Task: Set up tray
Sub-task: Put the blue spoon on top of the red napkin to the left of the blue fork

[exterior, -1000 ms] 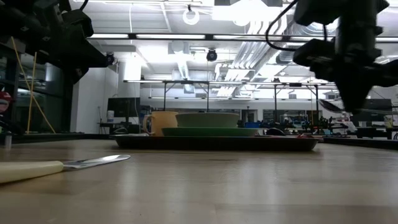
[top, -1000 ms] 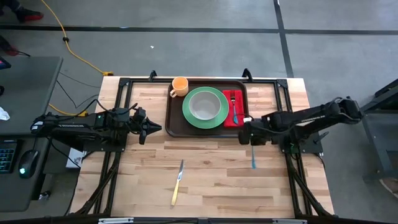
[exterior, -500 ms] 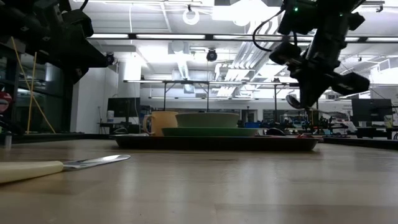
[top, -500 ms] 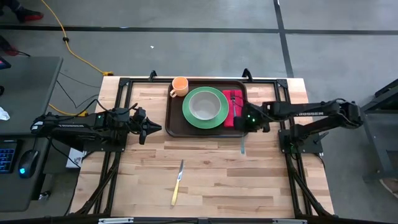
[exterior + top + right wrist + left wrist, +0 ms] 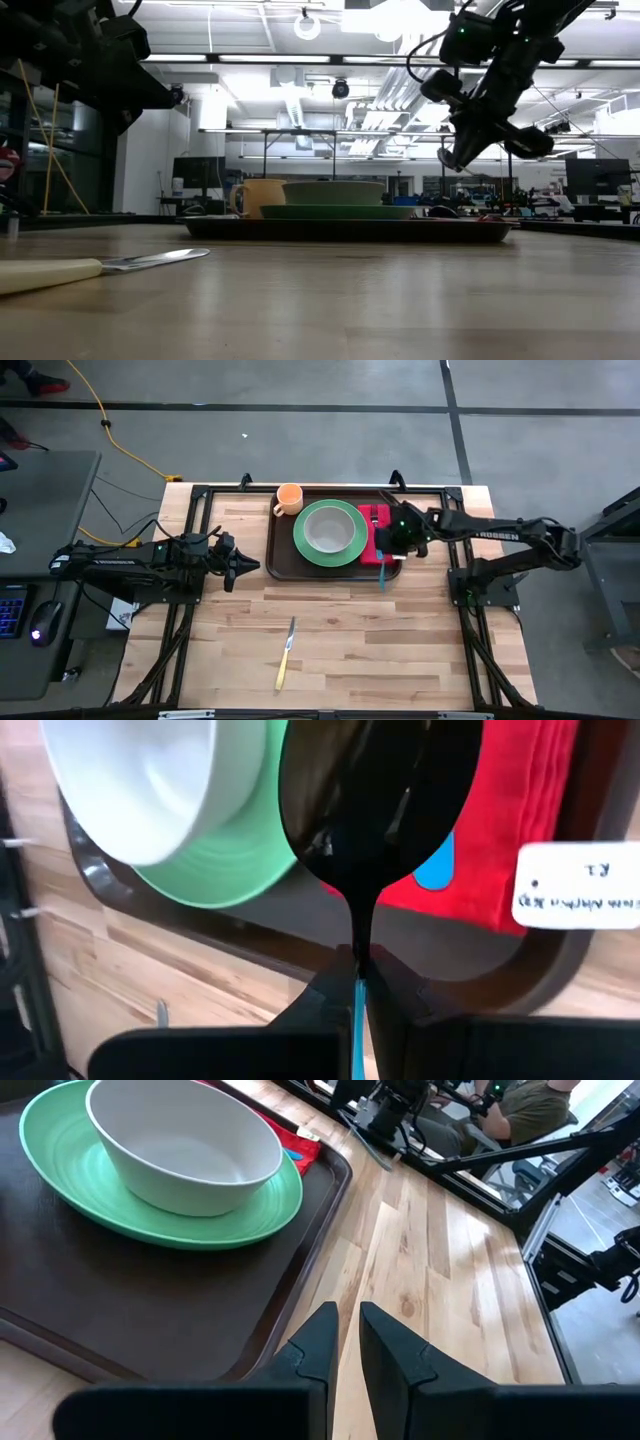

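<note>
The right gripper (image 5: 392, 546), fingers clamped shut on a blue-handled spoon (image 5: 372, 830), has swung in a second from the open table beside its own base to a spot above the red napkin (image 5: 374, 520) at the right end of the tray (image 5: 283, 550), the spoon's handle trailing out over the tray's near rim. The move suggests the spoon is about to be laid on the napkin, next to the blue-handled utensil (image 5: 436, 866) already lying there, which would leave the knife (image 5: 286, 652) as the last loose piece. The dark brown tray sits at the far middle of the table (image 5: 340, 640), carrying a green plate (image 5: 349, 546) with a white bowl (image 5: 327, 528) on it, with an orange mug (image 5: 288, 497) at its far left corner. The knife lies well apart on the near boards. The left gripper (image 5: 247, 567) waits just off the tray's left edge, fingers (image 5: 318, 1342) a narrow gap apart and holding nothing. Little blocks the drop; the utensil on the napkin and a white tag (image 5: 575, 885) at the cloth's edge crowd the landing spot. A seated person (image 5: 520, 1102) shows beyond the table.
</note>
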